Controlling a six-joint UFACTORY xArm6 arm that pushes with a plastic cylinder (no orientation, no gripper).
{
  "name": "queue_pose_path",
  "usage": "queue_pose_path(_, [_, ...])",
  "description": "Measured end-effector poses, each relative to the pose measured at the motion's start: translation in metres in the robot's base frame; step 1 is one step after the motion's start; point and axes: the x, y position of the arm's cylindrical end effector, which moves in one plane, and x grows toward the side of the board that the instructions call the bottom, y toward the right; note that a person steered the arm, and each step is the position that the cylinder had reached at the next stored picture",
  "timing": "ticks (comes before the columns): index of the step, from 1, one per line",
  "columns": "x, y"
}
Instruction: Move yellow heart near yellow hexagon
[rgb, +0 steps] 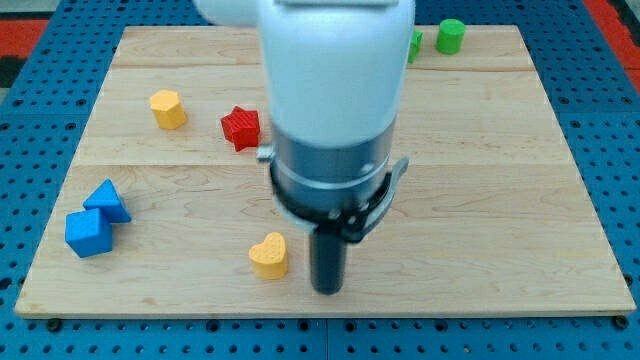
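Note:
The yellow heart (269, 254) lies near the view's bottom edge of the wooden board (500, 180), left of centre. The yellow hexagon (168, 108) sits far off at the view's upper left. My tip (327, 288) rests on the board just to the right of the yellow heart, with a small gap between them. The arm's white and grey body hides the middle of the board above the tip.
A red star (241, 128) lies between the hexagon and the arm. A blue triangle (108, 200) and a blue cube (88, 232) touch at the left edge. A green cylinder (451, 36) and a partly hidden green block (414, 44) are at the top.

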Motion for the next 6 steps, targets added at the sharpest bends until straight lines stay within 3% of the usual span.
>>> queue_pose_path(1, [-0.049, -0.078])
queue_pose_path(2, [-0.101, -0.094])
queue_pose_path(3, [-0.125, -0.102])
queue_pose_path(4, [-0.137, -0.137])
queue_pose_path(6, [-0.203, -0.214])
